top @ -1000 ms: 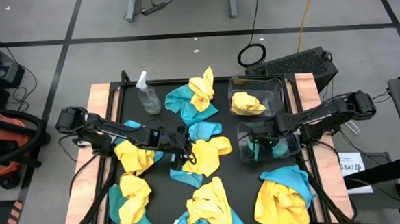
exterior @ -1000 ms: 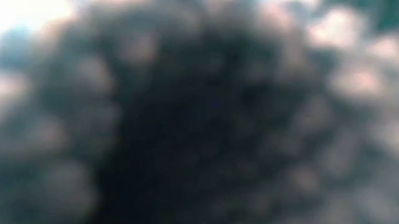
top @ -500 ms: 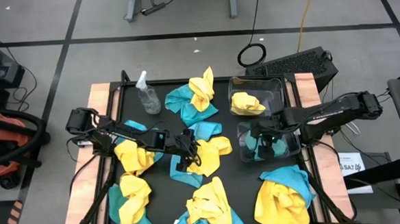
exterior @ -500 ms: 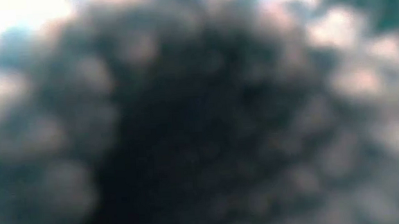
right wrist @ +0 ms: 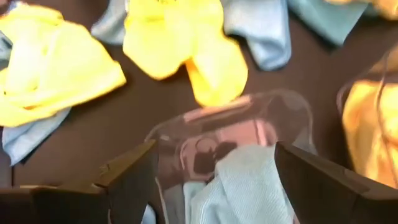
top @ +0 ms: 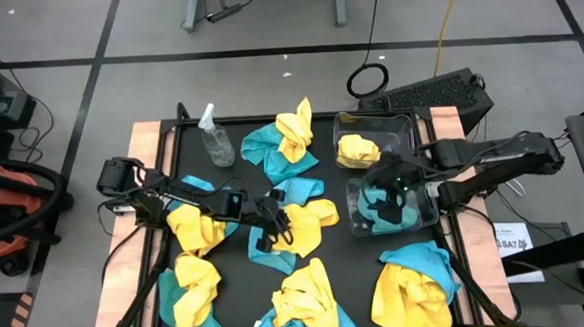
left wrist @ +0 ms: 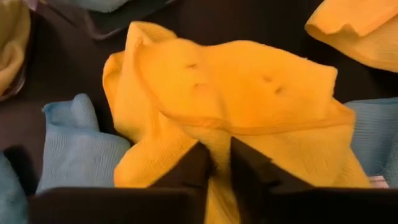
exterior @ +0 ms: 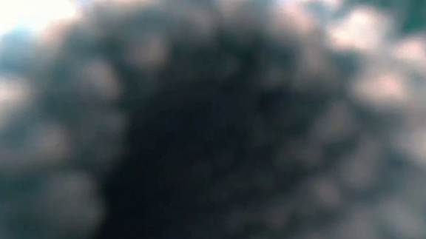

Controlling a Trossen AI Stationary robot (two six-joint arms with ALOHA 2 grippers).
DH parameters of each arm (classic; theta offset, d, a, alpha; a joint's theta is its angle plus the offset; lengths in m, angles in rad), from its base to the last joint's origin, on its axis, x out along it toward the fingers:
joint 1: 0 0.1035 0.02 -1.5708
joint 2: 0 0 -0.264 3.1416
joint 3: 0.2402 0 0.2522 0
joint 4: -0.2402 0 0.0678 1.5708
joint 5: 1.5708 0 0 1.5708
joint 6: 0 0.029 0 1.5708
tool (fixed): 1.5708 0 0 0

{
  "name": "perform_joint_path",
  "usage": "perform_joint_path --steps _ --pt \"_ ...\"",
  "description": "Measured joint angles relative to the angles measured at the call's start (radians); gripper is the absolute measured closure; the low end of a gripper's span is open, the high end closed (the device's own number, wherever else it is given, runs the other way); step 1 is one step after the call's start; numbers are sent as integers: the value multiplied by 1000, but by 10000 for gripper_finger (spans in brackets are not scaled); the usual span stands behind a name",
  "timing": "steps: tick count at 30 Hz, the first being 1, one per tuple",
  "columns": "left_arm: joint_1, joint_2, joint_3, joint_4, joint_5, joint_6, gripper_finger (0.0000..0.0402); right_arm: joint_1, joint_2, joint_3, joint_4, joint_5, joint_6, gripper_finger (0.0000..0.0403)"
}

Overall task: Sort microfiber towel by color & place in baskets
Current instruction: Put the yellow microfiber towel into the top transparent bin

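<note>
High view: the left gripper (top: 278, 224) sits near the middle of the black table (top: 238, 276), its fingers pinched together on a fold of a yellow towel (top: 310, 223) that lies there on top of a teal towel (top: 298, 190). The right gripper (top: 385, 184) hangs over the nearer of 2 clear baskets, with its fingers spread wide and nothing between them. That basket (top: 430, 216) holds a teal cloth (top: 386, 207); the farther basket (top: 402, 126) holds a yellow cloth (top: 356, 150). More yellow and teal towels lie in mixed heaps around the table: 1 heap (top: 289, 139) beside a clear spray bottle (top: 214, 138), others along the near edge and the left side.

Low view: only a dark, blurred mass fills the picture; nothing can be told apart.

Left wrist view: the 2 dark fingers (left wrist: 193, 171) stand almost together, nipping a ridge of the yellow towel (left wrist: 249, 93). Light blue cloth (left wrist: 78, 146) lies on either side of it on the dark surface.

Right wrist view: the fingers (right wrist: 134, 171) stand far apart at either side, empty. Between them shows the rounded rim of the clear basket (right wrist: 242, 109) with the pale teal cloth (right wrist: 242, 186) inside. Yellow towels (right wrist: 180, 34) and blue ones lie beyond on the table.
</note>
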Motion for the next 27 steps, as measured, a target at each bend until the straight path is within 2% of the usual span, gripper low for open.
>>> perform_joint_path --steps 2,10,14,27 --pt "0 0 0 11 0 7 389 5 0 8 21 9 -15 90" --pt "0 0 42 1 -7 54 397 29 1 8 103 34 -45 90" --pt "0 -21 73 -27 -49 86 398 46 1 8 128 61 -55 90" --pt "-4 -223 108 -80 -141 133 400 87 43 8 278 67 -156 90"
